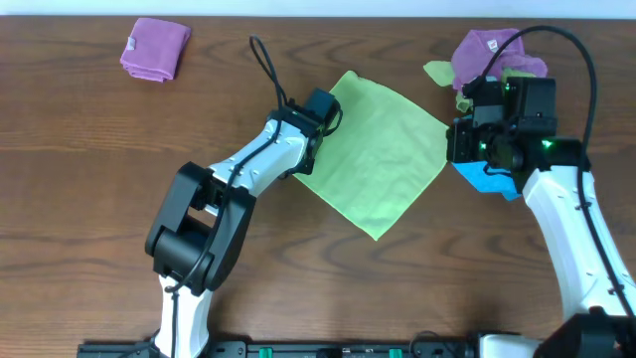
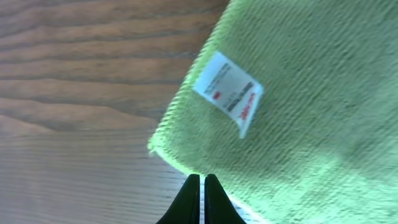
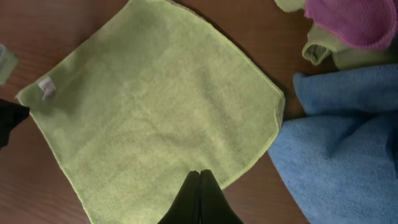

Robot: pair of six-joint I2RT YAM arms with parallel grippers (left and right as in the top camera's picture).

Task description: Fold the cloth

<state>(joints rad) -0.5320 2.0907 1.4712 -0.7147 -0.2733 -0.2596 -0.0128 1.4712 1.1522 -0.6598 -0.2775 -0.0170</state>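
The cloth (image 1: 383,149) lies flat on the wooden table as a lime-green diamond, also seen in the left wrist view (image 2: 298,124) and the right wrist view (image 3: 155,112). Its white tag (image 2: 229,93) sits near the left edge. My left gripper (image 1: 323,119) is at that edge just beside the tag, its fingertips (image 2: 202,178) pressed together with nothing between them. My right gripper (image 1: 459,149) hovers over the cloth's right edge, shut (image 3: 200,173) with nothing in it.
A bright blue cloth (image 1: 487,179) lies under the right arm, close to the lime cloth's right corner (image 3: 348,143). A purple cloth (image 1: 487,52) and olive-green cloth (image 1: 442,72) are piled at back right. Another purple cloth (image 1: 156,48) lies at back left.
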